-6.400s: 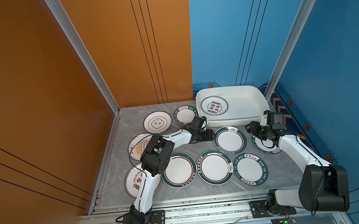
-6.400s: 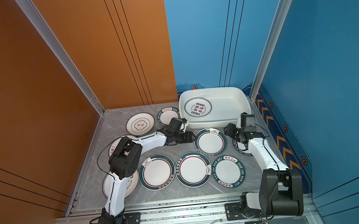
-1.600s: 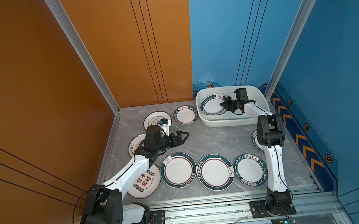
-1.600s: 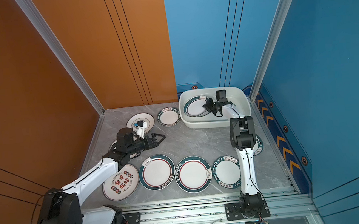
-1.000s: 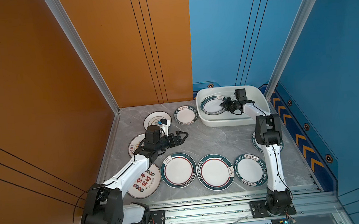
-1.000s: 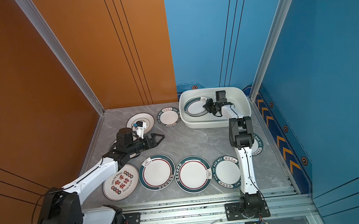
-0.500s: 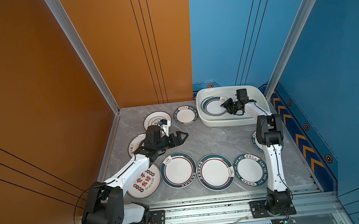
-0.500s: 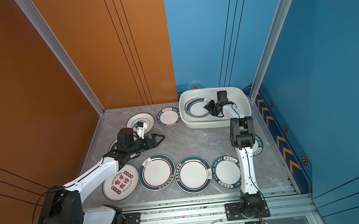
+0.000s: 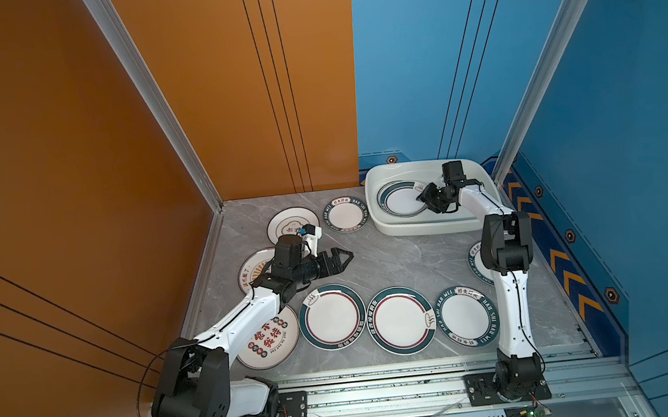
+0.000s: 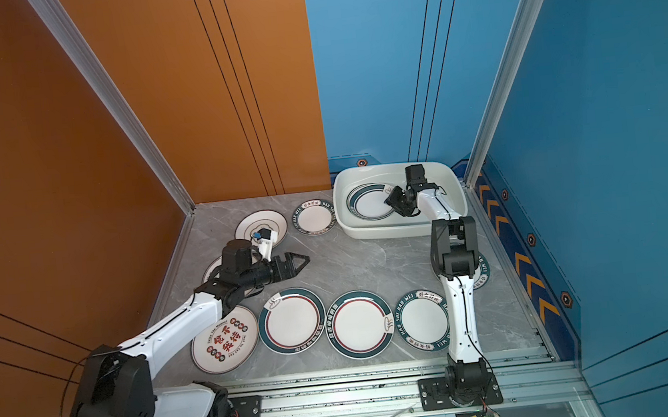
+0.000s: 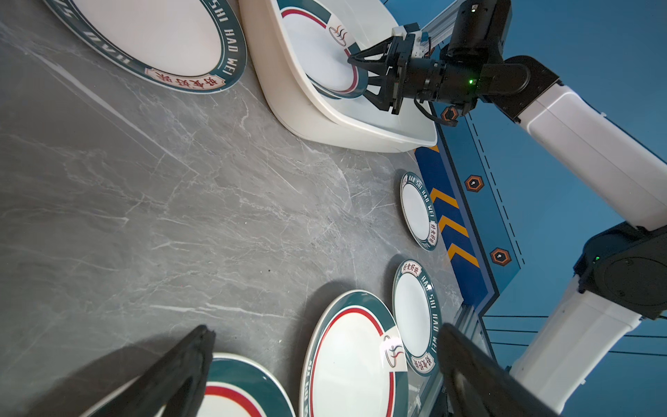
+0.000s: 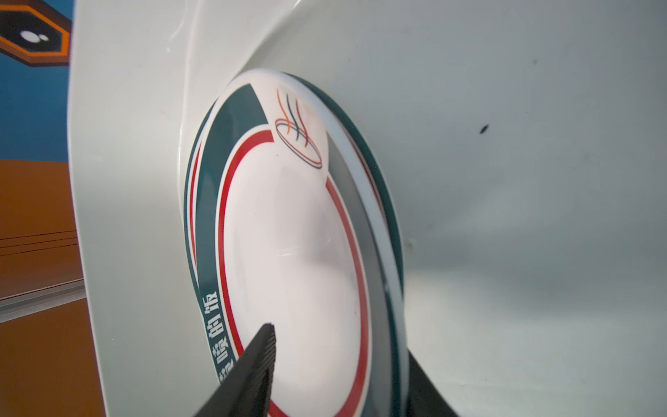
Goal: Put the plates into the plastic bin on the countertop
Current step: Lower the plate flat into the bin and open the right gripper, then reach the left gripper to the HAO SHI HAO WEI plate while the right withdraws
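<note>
Orange wall (image 9: 68, 160), blue wall (image 9: 435, 62) (aluminium-edged).

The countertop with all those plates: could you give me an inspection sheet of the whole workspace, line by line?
Surface: grey marble-patterned countertop, flat, no spills seen.
Job's things: eight plates lie flat on the countertop; a red-lined plate sits in the plastic bin at the far right corner.
Clutter: nothing seen.
Pincers: left pincer wide open, empty, above bare countertop; right pincer inside the bin, jaws apart on either side of the red-lined plate's rim.
Cables: a black cable loops beside the left arm's base.
Surroundings: orange panels left and behind, blue panels right, aluminium rails in front.
</note>
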